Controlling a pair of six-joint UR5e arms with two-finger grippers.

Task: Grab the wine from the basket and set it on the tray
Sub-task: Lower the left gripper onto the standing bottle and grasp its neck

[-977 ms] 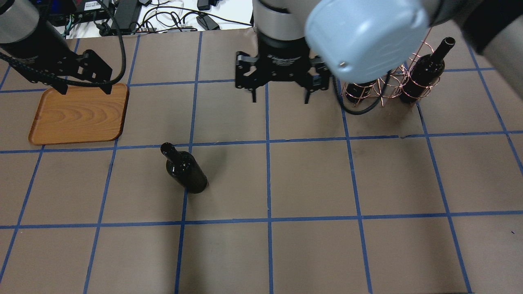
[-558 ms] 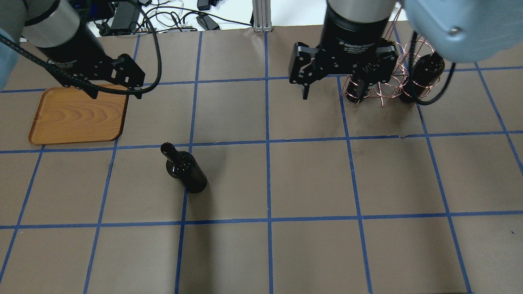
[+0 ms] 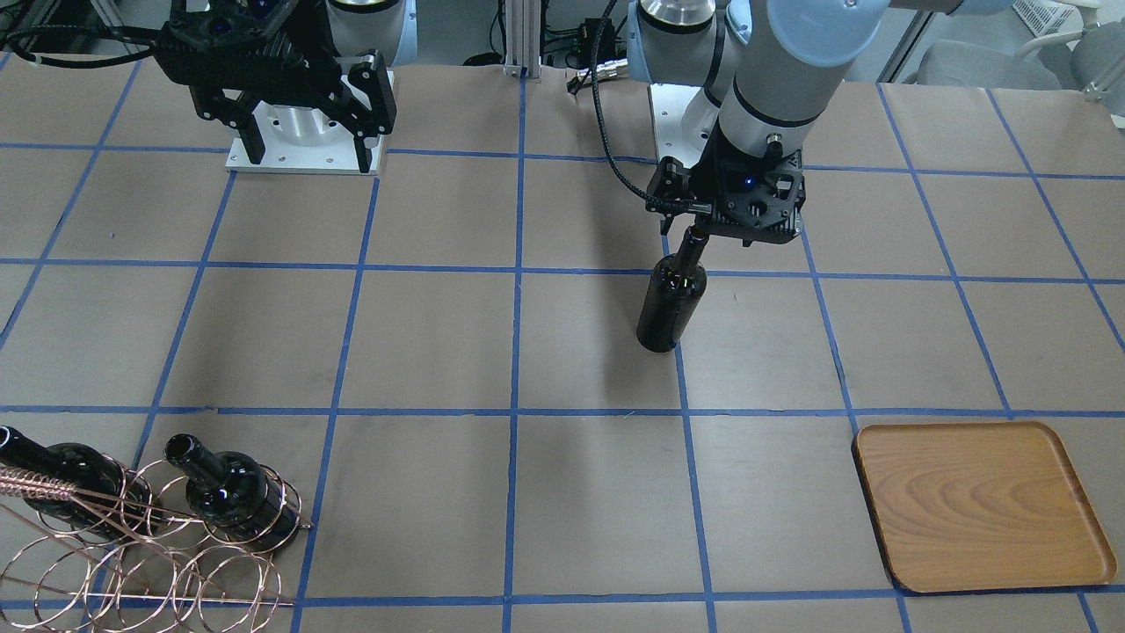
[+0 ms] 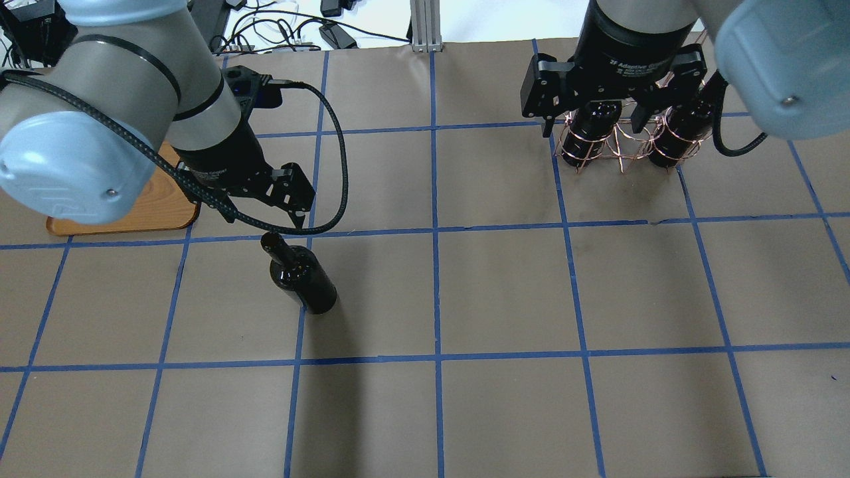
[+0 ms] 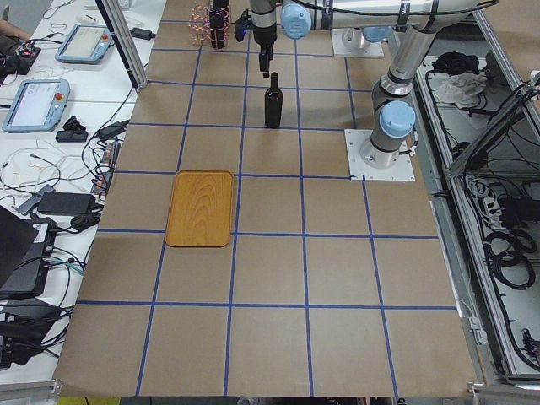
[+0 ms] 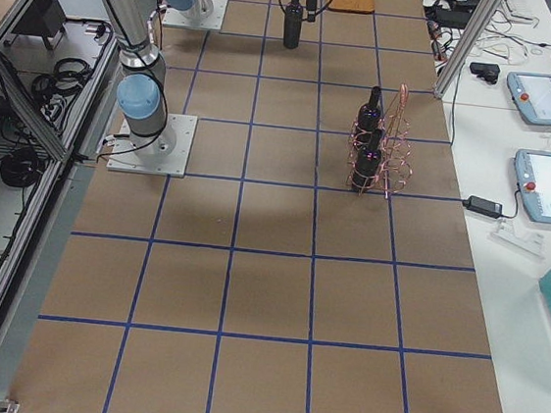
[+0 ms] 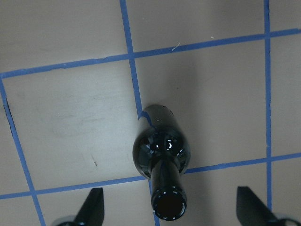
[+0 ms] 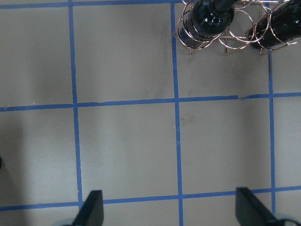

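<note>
One black wine bottle [image 4: 300, 277] stands upright on the table, apart from the basket; it also shows in the front view [image 3: 671, 303] and the left wrist view [image 7: 162, 150]. My left gripper [image 4: 264, 222] is open just above its mouth, with a finger [image 7: 91, 209] on either side. My right gripper [image 4: 593, 129] is open and empty over bare table, short of the copper wire basket [image 4: 621, 149], which holds two more bottles [image 3: 230, 492] [image 3: 66, 479]. The wooden tray [image 3: 976, 505] lies empty, partly hidden by my left arm in the overhead view [image 4: 166, 216].
Blue tape lines grid the brown table. Cables and power bricks [image 4: 285, 30] lie beyond the far edge. The basket [image 3: 132, 571] has several empty rings on its front side. Both arm bases [image 3: 299, 132] stand at the robot's side of the table.
My left arm has swung from over the tray to above the standing bottle. My right arm has moved right, from the table's middle to over bare table short of the basket. Both grippers stay open.
</note>
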